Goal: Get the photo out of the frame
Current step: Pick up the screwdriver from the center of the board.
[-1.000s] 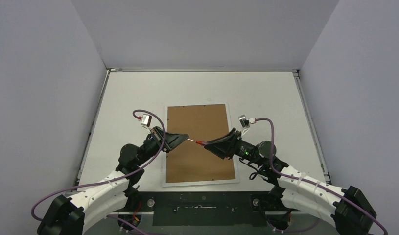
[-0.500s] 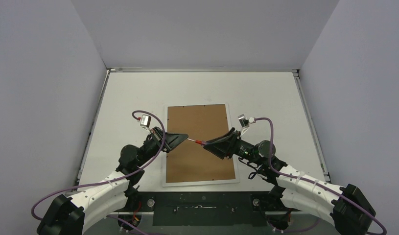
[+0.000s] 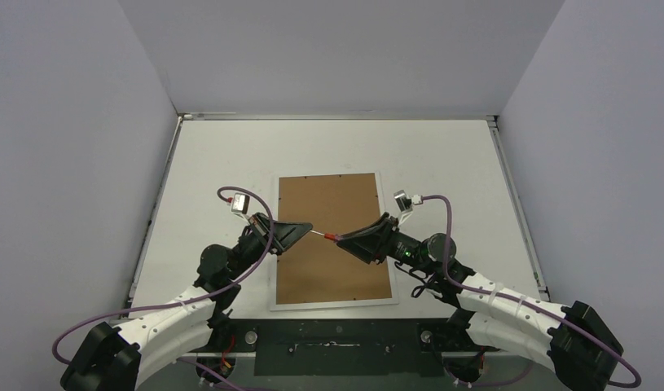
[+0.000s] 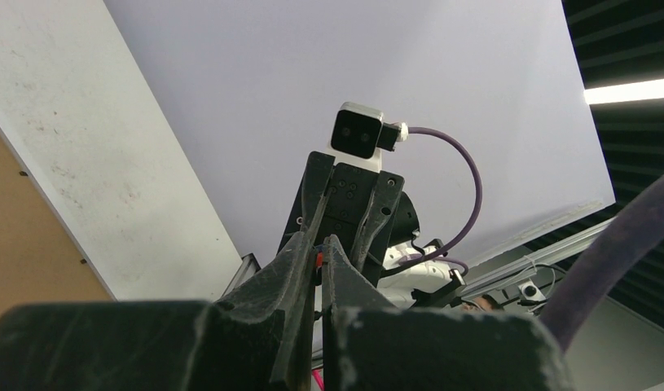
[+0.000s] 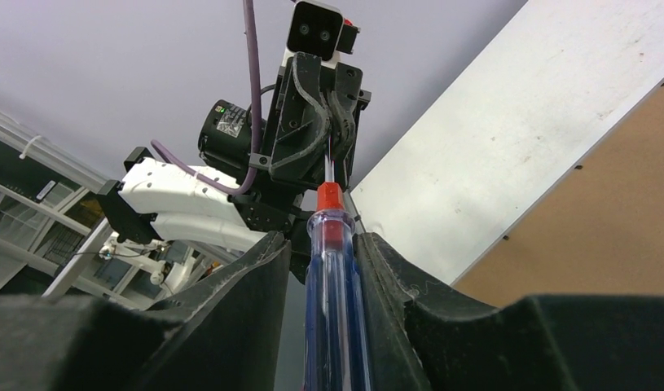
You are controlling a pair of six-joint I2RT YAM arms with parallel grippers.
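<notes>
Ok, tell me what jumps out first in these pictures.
Two grippers meet tip to tip above the frame, which lies back-up in the middle of the table, its brown board showing. Between them runs a small screwdriver. The right gripper clamps its blue-and-red handle and the left gripper pinches the metal shaft.

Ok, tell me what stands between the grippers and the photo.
The brown backing board covers it: the frame lies back-up, so no photo shows. Both grippers are also taken: the right gripper holds the screwdriver by its handle and the left gripper pinches its shaft, above the board.
</notes>
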